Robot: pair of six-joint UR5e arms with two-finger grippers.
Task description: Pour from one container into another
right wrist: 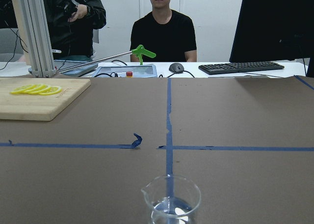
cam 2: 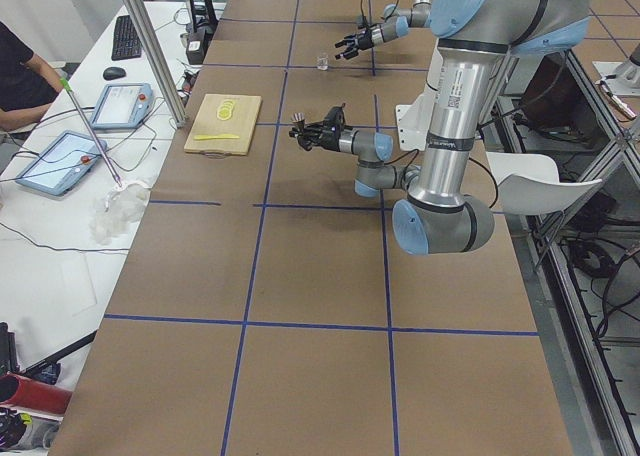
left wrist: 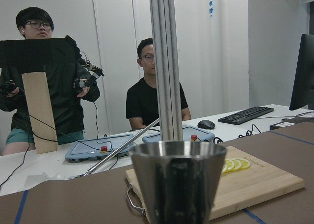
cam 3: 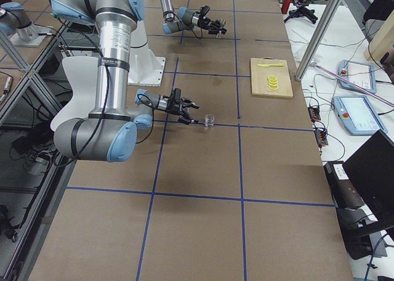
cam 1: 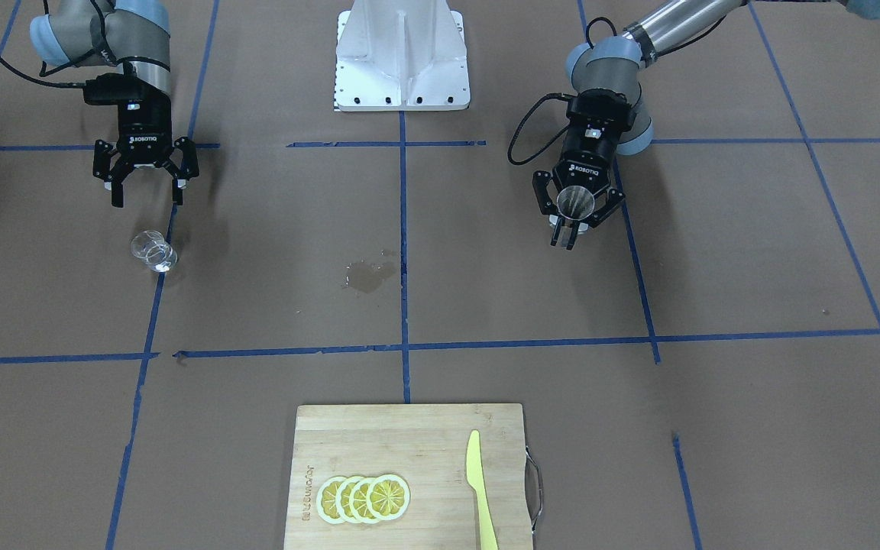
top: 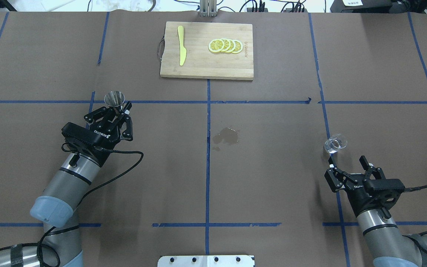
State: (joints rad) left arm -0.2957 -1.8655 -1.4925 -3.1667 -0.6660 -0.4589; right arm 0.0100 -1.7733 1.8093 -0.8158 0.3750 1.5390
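Left gripper [top: 119, 111]: jaws clenched on the small silver steel hourglass-shaped jigger [top: 114, 99], held upright. Small clear glass beaker-like cup [top: 335, 144]: stands on the brown table [top: 272, 178], apparently holding a little liquid, just ahead of the right gripper [top: 347, 162], whose jaws are spread and empty.

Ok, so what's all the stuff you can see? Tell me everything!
table: one, brown with blue tape lines
glass cup: one, clear, standing free on the robot's right
jigger: one, silver, gripped on the robot's left
cutting board: one, light wood, far middle of the table
lemon slices: four, yellow, overlapping on the board
knife: one, yellow-green, lying on the board
wet patch: one, dark, middle of the table
seated person: one, black top, at the white desk beyond
standing person: one, dark jacket, beside them
left claw: one, black, shut on the jigger
right claw: one, black, open, just behind the cup
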